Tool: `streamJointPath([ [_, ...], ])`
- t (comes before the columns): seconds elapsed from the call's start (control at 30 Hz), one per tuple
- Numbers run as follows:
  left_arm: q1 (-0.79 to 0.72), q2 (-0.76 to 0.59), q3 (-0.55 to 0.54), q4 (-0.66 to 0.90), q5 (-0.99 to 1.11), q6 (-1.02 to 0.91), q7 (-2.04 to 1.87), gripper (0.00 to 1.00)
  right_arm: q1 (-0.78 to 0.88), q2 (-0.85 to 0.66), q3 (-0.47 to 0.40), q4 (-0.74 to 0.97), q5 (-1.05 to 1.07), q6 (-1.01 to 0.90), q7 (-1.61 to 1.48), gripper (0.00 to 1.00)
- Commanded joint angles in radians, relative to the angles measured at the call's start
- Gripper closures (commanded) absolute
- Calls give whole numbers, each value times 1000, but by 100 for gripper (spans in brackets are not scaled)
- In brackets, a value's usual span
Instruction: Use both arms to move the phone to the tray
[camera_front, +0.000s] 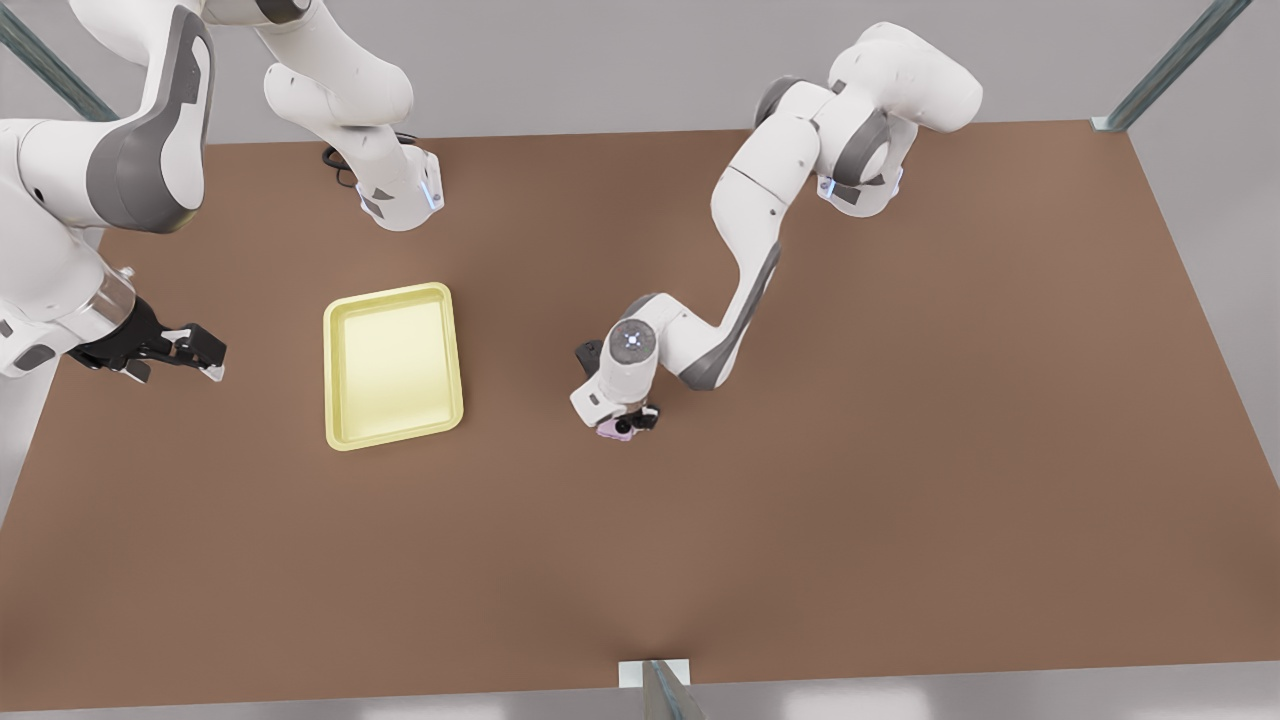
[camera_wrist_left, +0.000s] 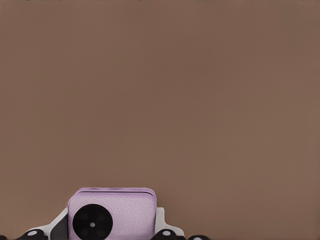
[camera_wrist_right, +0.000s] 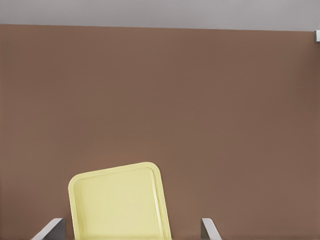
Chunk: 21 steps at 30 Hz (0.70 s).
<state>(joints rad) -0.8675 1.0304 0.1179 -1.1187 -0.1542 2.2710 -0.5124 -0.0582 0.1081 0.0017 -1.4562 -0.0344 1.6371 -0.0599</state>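
Near the table's (camera_front: 900, 450) middle we see the left gripper (camera_front: 628, 422) clamped on the phone (camera_wrist_left: 112, 213), well to the front view's right of the tray (camera_front: 392, 365); our right gripper (camera_front: 190, 355) waits with fingers spread, beside the tray's other side.

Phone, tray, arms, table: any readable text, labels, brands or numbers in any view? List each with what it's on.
None: no words, numbers or brand marks can be read.
Phone, between the left gripper's fingers: plain lilac face, one black round disc, no lettering.
Tray: plain pale yellow.
Right gripper, waiting open beside the tray: no markings.
Table: bare brown.
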Motion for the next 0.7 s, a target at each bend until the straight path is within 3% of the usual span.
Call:
streamJointPath([
  [0.0,1,26,2,27,-1,-13,-419,24,0,-1,0,0,1,0,0,0],
  [0.1,-2,46,2,40,-1,-8,-419,22,-2,-2,0,0,1,0,2,0],
  [0.13,-2,69,2,69,-1,-8,-422,0,-2,-2,0,2,1,0,2,0],
  [0.33,5,37,5,80,-4,-70,-422,0,-8,22,-2,22,21,86,3,0],
  [0.47,206,-173,28,73,-1,-508,-95,0,-2,10,0,93,1,-28,3,0],
  [0.53,334,-273,121,69,-1,-688,250,0,0,7,3,85,-1,-33,3,0],
  [0.6,354,-351,258,69,-8,-757,442,0,24,-1,27,82,-2,-31,6,0],
  [0.67,456,-519,229,-24,-1,-775,543,0,38,2,31,89,19,-62,8,0],
])
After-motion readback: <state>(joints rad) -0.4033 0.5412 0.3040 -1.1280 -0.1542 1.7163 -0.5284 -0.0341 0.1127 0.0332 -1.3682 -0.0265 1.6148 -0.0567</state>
